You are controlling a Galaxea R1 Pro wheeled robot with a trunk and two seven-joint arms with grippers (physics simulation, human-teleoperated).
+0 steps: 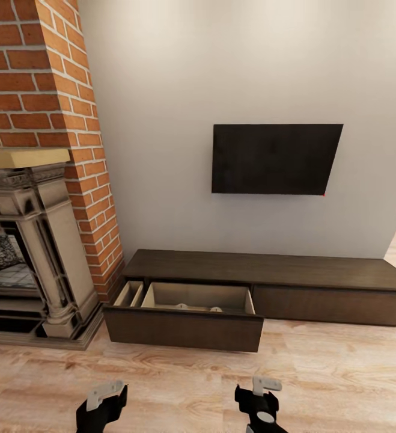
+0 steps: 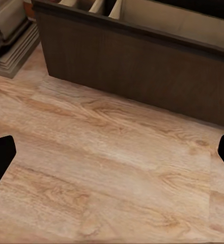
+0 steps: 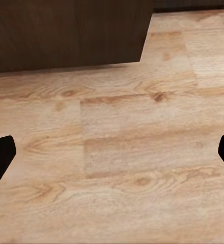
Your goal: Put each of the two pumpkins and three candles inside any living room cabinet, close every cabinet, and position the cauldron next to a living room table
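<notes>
You face a pale wall (image 1: 179, 90) over a light plank floor (image 1: 318, 373), with a black TV (image 1: 276, 159) mounted above the cabinet (image 1: 270, 267). No writing shows anywhere. The cabinet is long, low and dark brown; its left drawer (image 1: 185, 319) is pulled out, pale inside, and two small pale tops just peek over its front, too hidden to name. Your left claw (image 1: 104, 400) and right claw (image 1: 262, 397) hang low over the floor, both spread and empty.

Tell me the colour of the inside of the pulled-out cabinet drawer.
Pale beige wood inside the drawer, against the cabinet's dark brown outside; the head view shows it best.
</notes>
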